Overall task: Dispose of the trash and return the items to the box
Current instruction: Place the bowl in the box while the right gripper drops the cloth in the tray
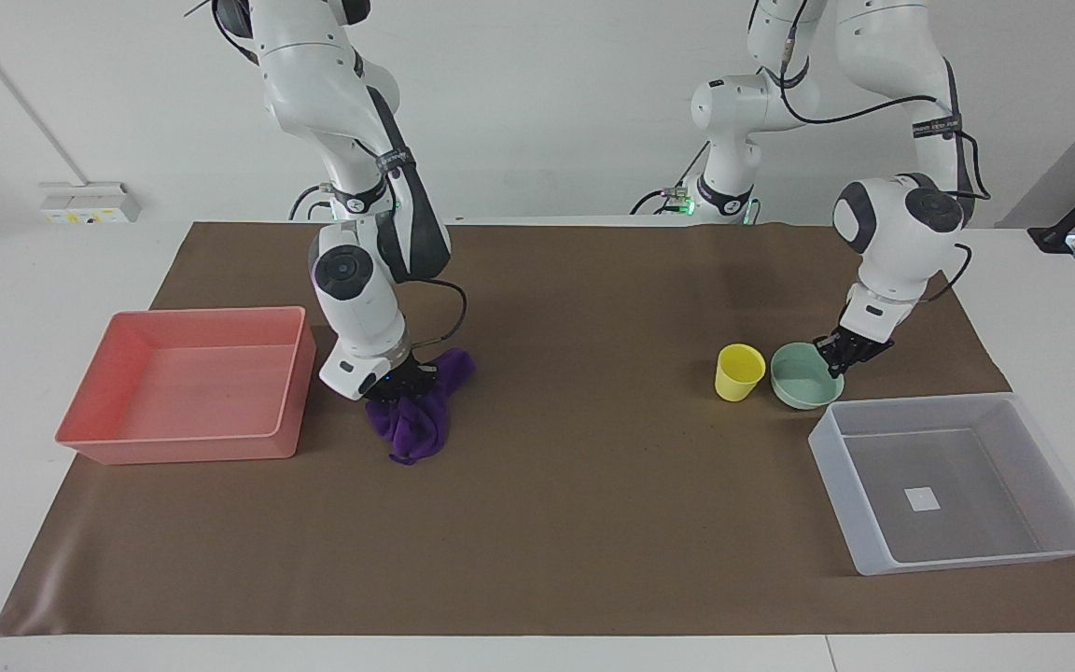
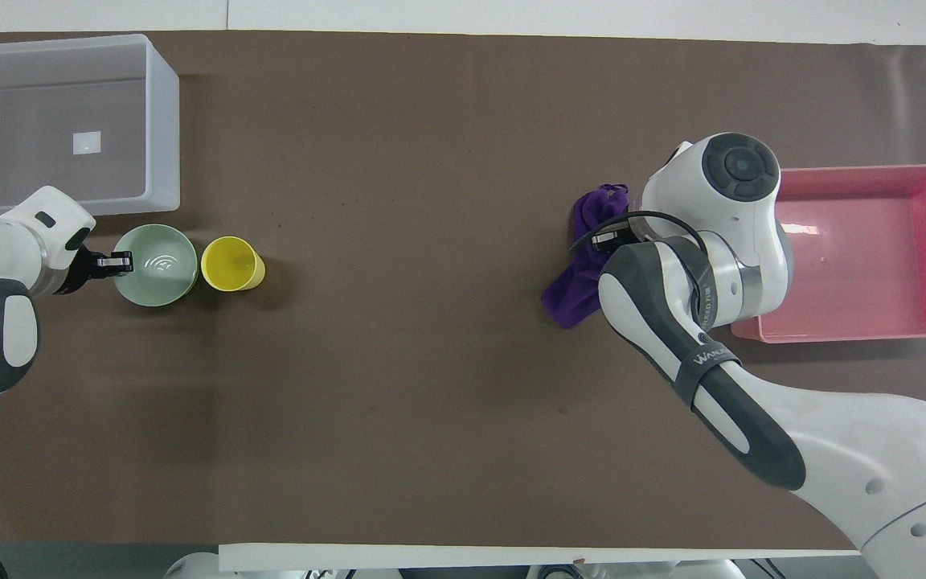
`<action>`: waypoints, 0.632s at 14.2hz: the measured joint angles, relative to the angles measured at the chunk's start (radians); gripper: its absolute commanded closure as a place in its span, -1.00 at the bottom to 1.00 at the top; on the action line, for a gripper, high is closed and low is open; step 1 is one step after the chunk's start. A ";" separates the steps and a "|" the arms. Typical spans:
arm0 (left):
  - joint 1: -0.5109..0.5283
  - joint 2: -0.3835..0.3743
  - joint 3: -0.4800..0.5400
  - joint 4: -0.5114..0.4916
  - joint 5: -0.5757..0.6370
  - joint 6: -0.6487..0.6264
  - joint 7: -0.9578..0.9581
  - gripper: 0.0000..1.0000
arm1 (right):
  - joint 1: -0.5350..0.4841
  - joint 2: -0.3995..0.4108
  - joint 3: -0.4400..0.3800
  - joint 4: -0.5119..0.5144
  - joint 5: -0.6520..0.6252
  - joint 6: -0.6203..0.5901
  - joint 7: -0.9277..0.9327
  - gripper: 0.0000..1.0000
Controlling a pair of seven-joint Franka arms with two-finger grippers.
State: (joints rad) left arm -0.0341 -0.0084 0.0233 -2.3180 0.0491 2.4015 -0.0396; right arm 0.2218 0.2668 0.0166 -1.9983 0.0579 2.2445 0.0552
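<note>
Now the left gripper (image 1: 842,357) pinches the shallow mint-green round bowl's (image 1: 803,384) rim at centre right of the facing view; the right gripper (image 1: 404,385) is closing on the soft deep-purple fabric cloth (image 1: 421,415) left of centre.

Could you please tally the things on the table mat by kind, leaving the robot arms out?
Trays and bins: 2, pink tray and clear bin
Cups: 1, yellow cup
Bowls: 1, green bowl
Cloths: 1, purple cloth
Total: 5

Cloth (image 1: 416,420): soft purple fabric, matt, creased. Cup (image 1: 739,371) and bowl (image 1: 804,377): smooth plastic. Box (image 1: 953,551): translucent plastic. Tray (image 1: 183,446): glossy pink plastic. Table cover (image 1: 575,485): matt brown paper.
</note>
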 measured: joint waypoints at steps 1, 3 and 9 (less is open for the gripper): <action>0.000 -0.018 0.000 0.021 0.000 -0.058 0.000 1.00 | -0.011 -0.018 -0.001 0.015 0.000 -0.037 0.000 0.99; 0.000 -0.059 0.000 0.094 0.000 -0.213 0.000 1.00 | -0.033 -0.066 -0.002 0.060 0.000 -0.136 0.000 0.99; 0.002 -0.032 0.013 0.353 -0.044 -0.370 -0.004 1.00 | -0.146 -0.210 -0.006 0.266 -0.005 -0.492 -0.025 0.99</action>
State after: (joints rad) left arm -0.0323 -0.0403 0.0360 -1.9654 0.0052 2.0313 -0.0436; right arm 0.0758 0.0569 0.0107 -1.7326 0.0532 1.7525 0.0305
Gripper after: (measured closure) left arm 0.974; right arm 0.872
